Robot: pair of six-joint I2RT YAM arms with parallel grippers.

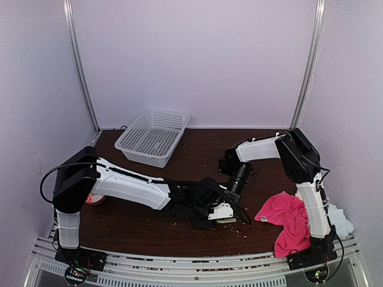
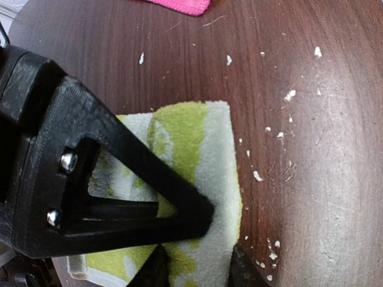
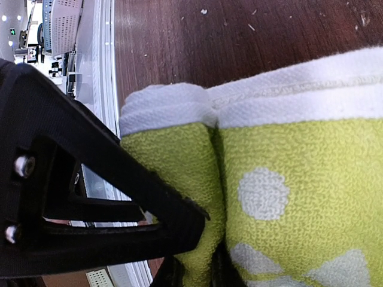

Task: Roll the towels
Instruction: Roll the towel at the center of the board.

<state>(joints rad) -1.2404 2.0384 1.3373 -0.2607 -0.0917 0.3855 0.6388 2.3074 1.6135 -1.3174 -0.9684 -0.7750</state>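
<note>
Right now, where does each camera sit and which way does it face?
Top external: above and behind the bases, looking down on the table; left arm and right arm show.
Left wrist: on the left arm, facing down at the lime-yellow towel; left pincer shows.
Right wrist: close against that towel's rolled edge; right pincer shows.
Shared: both wrist views show that towel.

Lime-yellow with white dots, patches and border on the middle towel (image 3: 299, 179), hot pink on the near-right towel (image 1: 286, 216), pale blue on the cloth (image 1: 342, 222) beside it, white on the far mesh basket (image 1: 152, 139), dark brown wood grain flecked white on the table (image 1: 203, 143).
</note>
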